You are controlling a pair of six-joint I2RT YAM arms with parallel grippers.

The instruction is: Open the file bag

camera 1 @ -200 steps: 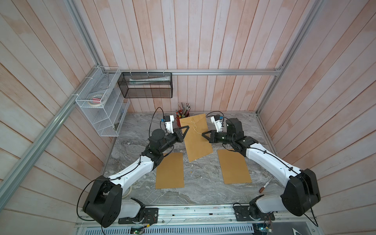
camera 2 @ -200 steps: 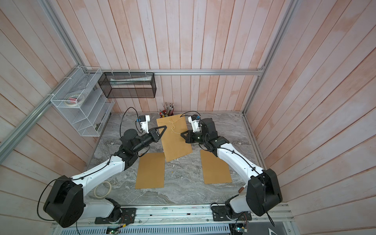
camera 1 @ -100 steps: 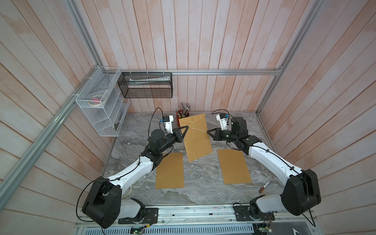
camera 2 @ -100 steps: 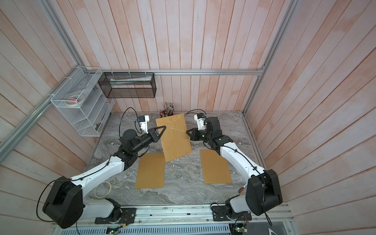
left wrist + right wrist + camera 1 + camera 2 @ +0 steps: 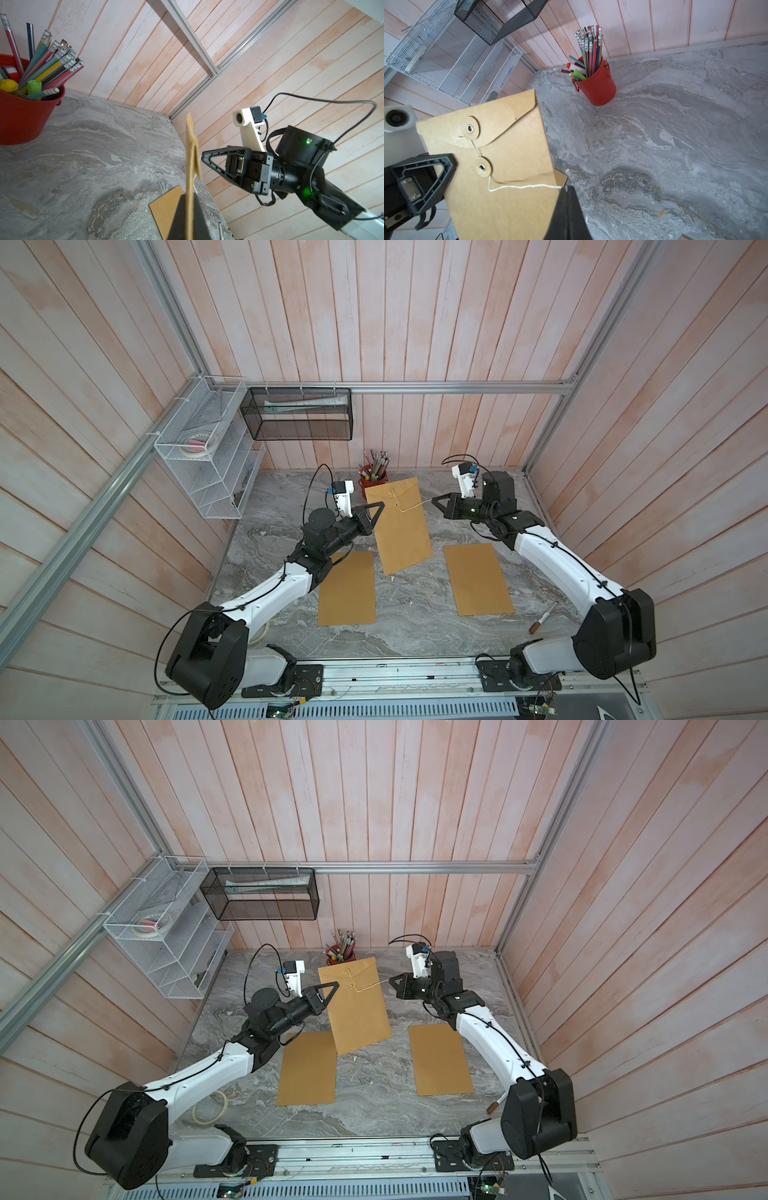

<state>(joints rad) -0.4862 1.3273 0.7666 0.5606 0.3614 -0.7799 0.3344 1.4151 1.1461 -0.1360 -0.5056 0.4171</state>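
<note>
Right wrist view: you see the brown kraft-paper file bag (image 5: 500, 166) held upright over the grey marbled desk (image 5: 675, 135), flap down, its two round paper washers facing your right tool (image 5: 566, 190). Your left tool (image 5: 380, 506) is clenched on the bag's side edge. This anchors the bag, so a pull on the string meets resistance instead of dragging the paper away. Your right tool is clenched on the free end of the thin white string (image 5: 525, 187), which drops from the lower washer, then bends and runs across to the tips. No turns show around that washer, so the unwinding looks nearly or wholly done, and the flap is not yet lifted. Whether the bag's lower edge touches the desk cannot be told.

In both top views, two flat brown card rectangles (image 5: 347, 589) (image 5: 478, 578) lie on the desk, one on each side of the bag. A red pot of pencils (image 5: 372, 481) stands just behind the bag at the back wall. A brown marker pen (image 5: 542, 618) lies near the right arm's base, and a roll of tape (image 5: 210, 1106) near the left arm's. Pale pink plank walls (image 5: 415, 323) enclose the cell, carrying a white wire rack (image 5: 208, 472) and a black mesh basket (image 5: 299, 414).
</note>
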